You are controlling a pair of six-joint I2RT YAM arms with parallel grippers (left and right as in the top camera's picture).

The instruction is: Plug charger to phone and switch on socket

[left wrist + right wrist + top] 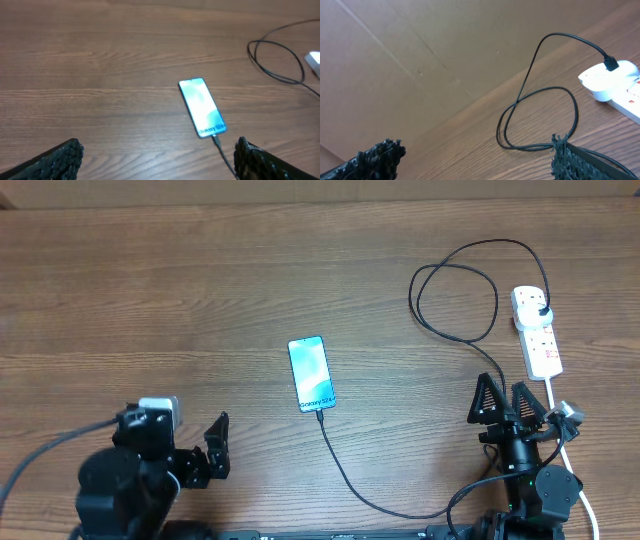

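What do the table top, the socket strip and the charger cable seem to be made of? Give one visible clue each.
Table top: wood or wood-look laminate, matte; grain lines. Socket strip: probably white moulded plastic; smooth, rounded edges. Charger cable: black, likely rubbery plastic sheath; loose loops.

Wood-grain table (150, 300) carrying phone (311, 374), screen up, mid-surface, charger (338, 460) cable looping from it to white socket (540, 340) at right.

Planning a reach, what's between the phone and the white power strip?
Overhead view: mostly bare table, then the looped charger cable, nearer the power strip than the phone.
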